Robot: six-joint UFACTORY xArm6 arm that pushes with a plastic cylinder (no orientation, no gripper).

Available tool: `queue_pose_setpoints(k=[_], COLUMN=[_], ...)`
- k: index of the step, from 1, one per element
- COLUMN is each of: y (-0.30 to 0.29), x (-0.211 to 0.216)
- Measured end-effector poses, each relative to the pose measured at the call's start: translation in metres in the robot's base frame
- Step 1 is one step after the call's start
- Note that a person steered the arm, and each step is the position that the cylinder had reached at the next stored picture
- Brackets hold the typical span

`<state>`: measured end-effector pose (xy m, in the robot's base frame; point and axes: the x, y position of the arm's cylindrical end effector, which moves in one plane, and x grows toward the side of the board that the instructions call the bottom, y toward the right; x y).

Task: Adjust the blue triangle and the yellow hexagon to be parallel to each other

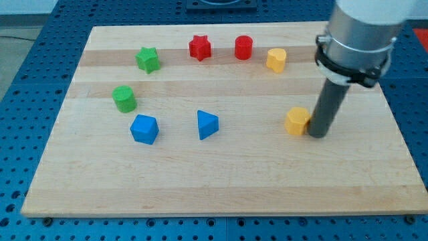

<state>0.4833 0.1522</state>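
Observation:
The blue triangle point(207, 124) lies near the middle of the wooden board point(221, 184), its point toward the view's right. The yellow hexagon point(297, 120) lies to its right, at about the same height in the view. My tip point(318, 135) rests on the board right beside the yellow hexagon's right side, touching it or nearly so. The rod rises from there to the arm's grey body point(361, 30) at the view's top right.
A blue block point(144, 128) lies left of the triangle. A green cylinder point(124, 99) and a green star point(148, 59) are at the left. A red star point(200, 47), a red cylinder point(243, 47) and a yellow block point(276, 59) line the top.

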Motion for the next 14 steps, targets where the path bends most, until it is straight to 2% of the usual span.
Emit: queue_pose_setpoints(k=[1, 3, 4, 6, 7, 8, 9, 10, 11, 13, 14], y=[0.011, -0.057, -0.044, -0.081, -0.074, -0.123, -0.144, -0.141, -0.143, -0.187, -0.172], x=[-0.021, -0.022, -0.018, -0.015, -0.052, -0.074, -0.051, -0.016, -0.005, -0.004, -0.028])
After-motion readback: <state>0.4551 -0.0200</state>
